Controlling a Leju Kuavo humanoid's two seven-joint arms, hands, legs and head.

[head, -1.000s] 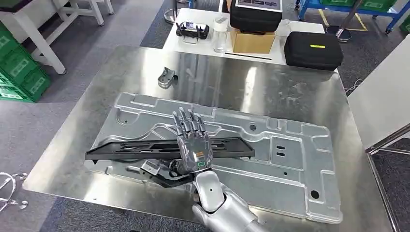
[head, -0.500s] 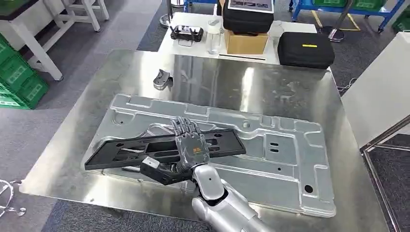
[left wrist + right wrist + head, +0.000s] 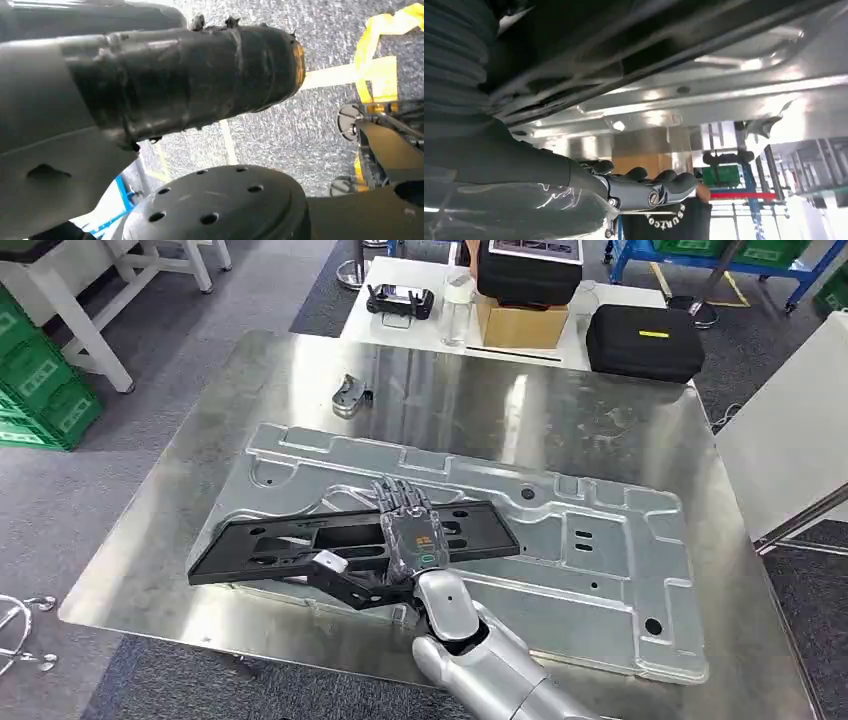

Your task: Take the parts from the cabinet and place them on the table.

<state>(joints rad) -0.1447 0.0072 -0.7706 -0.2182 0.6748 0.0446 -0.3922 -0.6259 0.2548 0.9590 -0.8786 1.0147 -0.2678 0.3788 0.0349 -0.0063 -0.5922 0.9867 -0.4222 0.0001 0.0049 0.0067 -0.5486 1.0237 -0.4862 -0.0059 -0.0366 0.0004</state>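
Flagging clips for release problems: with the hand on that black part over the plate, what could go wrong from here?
1. The long black slotted plastic panel lies across the large stamped silver metal plate, its left end past the plate's edge; it may tip on release.
2. The right hand lies over the panel; its fingers might snag a slot when lifting.

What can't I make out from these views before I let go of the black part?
- Right hand, head view: its back covers the fingers' hold on the black part.
- Right wrist view: hand and black part crowd the lens, so contact with the large metal panel is unreadable.
- Left wrist view: looks down at the floor.
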